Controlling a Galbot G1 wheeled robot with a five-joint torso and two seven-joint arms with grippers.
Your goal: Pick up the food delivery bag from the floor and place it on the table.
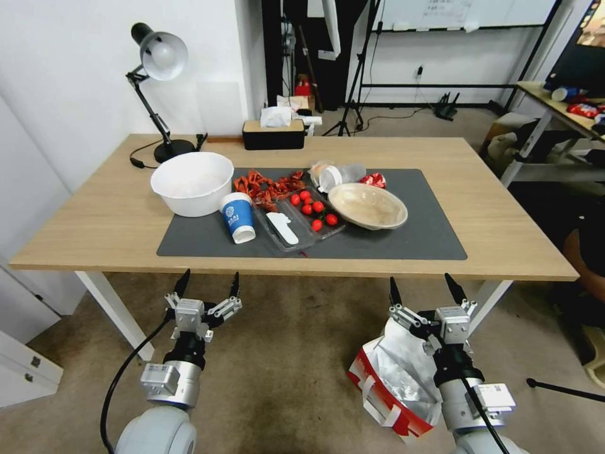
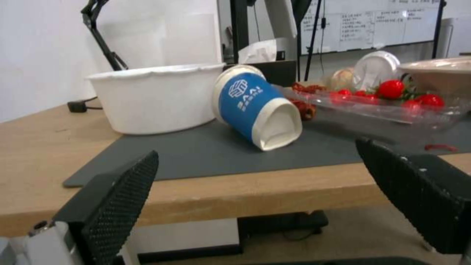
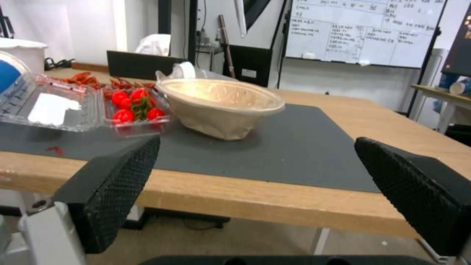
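a: so, where was your food delivery bag [image 1: 394, 378]?
b: on the floor [image 1: 283, 353], in front of the counter [image 1: 94, 227], right under your right arm, foil lining showing.
a: and your hands?
b: your left hand [image 1: 208, 285] and right hand [image 1: 422, 291] both hung below the counter's near edge, fingers spread wide, holding nothing.

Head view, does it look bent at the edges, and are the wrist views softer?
Head view: wide-angle bending, the light-wood table edges bow and the white wall looks washed out. Left wrist view: the black textured fingers up close are soft, the tipped blue paper cup clearer. Right wrist view: the whiteboard writing is unreadable.
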